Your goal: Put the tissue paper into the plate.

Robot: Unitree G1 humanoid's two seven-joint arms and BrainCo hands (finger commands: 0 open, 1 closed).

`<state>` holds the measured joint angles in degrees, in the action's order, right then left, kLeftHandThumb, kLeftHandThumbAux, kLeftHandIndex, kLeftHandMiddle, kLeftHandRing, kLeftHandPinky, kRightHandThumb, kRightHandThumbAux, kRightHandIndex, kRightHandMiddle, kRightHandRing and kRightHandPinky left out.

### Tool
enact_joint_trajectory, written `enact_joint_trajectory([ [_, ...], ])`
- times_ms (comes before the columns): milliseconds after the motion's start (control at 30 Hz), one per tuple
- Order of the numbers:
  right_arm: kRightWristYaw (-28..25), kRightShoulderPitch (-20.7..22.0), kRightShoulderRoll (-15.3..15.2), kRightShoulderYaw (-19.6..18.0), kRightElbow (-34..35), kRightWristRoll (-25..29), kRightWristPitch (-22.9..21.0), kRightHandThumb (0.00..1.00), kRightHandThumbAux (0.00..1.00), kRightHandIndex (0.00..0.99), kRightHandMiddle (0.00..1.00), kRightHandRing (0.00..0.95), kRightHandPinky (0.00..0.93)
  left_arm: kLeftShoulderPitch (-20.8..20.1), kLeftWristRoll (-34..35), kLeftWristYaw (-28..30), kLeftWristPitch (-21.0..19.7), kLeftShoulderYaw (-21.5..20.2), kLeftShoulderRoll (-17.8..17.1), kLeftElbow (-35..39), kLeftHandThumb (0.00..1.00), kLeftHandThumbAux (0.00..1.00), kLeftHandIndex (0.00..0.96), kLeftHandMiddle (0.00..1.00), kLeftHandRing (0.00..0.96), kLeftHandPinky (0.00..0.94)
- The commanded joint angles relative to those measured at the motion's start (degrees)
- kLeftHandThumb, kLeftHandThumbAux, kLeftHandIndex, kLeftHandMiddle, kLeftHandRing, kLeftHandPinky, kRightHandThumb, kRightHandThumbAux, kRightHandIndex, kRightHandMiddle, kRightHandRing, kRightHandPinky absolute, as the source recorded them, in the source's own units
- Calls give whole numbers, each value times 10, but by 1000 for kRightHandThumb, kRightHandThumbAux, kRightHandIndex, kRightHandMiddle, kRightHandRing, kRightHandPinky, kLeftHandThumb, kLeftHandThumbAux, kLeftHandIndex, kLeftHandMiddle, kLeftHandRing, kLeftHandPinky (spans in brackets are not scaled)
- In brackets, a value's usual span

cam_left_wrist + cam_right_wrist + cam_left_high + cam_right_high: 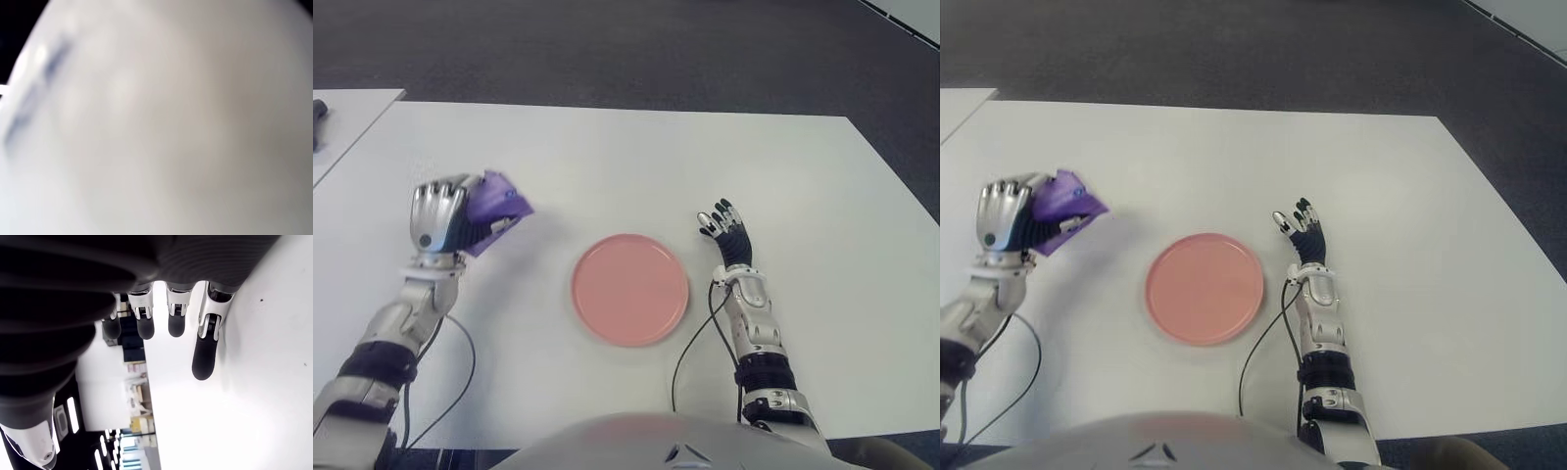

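Here, left robot hand [440, 220] clutches purple tissue paper [496, 210]; right robot hand [724, 231] lies open.

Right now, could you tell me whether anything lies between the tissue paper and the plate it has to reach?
Nothing visible does. The left hand grips the purple tissue paper left of the pink plate, with only bare white table between them. The right hand shows on the plate's far side.

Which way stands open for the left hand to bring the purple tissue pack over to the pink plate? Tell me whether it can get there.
Probably yes. The left hand is shut on the purple tissue pack, left of the pink plate, with only bare white table between them. The right hand, open, shows on the plate's far side.
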<state>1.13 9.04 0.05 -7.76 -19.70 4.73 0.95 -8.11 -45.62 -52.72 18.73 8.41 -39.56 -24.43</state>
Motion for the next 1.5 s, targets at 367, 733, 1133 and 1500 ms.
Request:
enact_joint_trajectory([
  [367,3,-9,2,-3,-57,3,-10,204,660,0,0,0,9,-112,-78,62,-48,30,65,171,742,697,442,926,918,904],
  [733,4,-6,3,-3,-71,3,0,204,660,0,0,0,9,-122,-25,170,7,87,131,221,749,696,444,887,882,877],
  [1133,7,-4,6,-1,-78,1,8,204,660,0,0,0,9,-159,18,256,120,113,151,175,751,696,444,868,872,868],
  [1500,11,-1,10,2,-87,-1,13,204,660,0,0,0,9,-144,-43,257,167,180,179,139,751,695,444,856,861,838],
])
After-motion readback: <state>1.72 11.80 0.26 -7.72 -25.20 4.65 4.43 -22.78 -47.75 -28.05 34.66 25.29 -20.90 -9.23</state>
